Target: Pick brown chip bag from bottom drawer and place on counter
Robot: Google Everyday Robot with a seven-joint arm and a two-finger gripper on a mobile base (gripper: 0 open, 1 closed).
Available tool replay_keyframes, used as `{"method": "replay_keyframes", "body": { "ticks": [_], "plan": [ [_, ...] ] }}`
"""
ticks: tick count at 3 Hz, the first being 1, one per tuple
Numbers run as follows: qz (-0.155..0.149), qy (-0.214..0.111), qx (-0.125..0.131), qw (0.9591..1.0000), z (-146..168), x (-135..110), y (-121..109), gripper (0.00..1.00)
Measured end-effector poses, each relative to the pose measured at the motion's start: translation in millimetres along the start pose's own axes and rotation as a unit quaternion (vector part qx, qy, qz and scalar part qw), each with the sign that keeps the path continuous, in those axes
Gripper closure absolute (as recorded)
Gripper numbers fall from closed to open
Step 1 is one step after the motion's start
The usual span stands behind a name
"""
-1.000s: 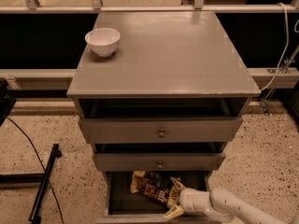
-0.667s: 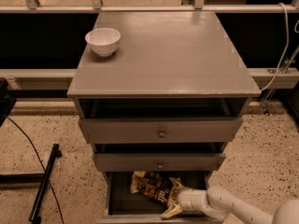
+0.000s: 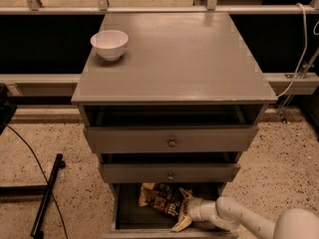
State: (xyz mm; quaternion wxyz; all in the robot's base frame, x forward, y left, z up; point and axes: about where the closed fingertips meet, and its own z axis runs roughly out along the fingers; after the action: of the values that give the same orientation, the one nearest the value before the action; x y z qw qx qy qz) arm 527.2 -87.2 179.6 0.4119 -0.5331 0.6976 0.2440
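The brown chip bag (image 3: 162, 198) lies in the open bottom drawer (image 3: 130, 213), dark brown with tan ends and white lettering, towards the drawer's back. My gripper (image 3: 183, 209) reaches into the drawer from the right on a white arm. It is open, with one tan finger (image 3: 187, 195) behind the bag's right end and the other at the drawer's front. The counter (image 3: 184, 59) is the flat grey top of the cabinet.
A white bowl (image 3: 109, 44) stands near the middle of the counter's left edge. The two upper drawers (image 3: 172, 139) with round knobs are pulled slightly out above the bottom drawer. A black stand and cable (image 3: 47, 195) lie on the speckled floor at the left.
My gripper and arm have moved a little to the left, closer onto the bag's right end. The bag, bowl and drawers have not moved.
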Motion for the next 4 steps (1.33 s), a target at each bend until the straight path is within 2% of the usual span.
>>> {"method": "replay_keyframes", "body": {
  "ticks": [1,3,4],
  "plan": [
    [0.000,-0.002,0.001,1.0000,0.3,-1.4,-1.1,0.03],
    [0.000,-0.002,0.001,1.0000,-0.8,-3.2,-1.3,0.46],
    [0.000,-0.002,0.001,1.0000,-2.0,-4.9,-1.5,0.31]
  ]
}}
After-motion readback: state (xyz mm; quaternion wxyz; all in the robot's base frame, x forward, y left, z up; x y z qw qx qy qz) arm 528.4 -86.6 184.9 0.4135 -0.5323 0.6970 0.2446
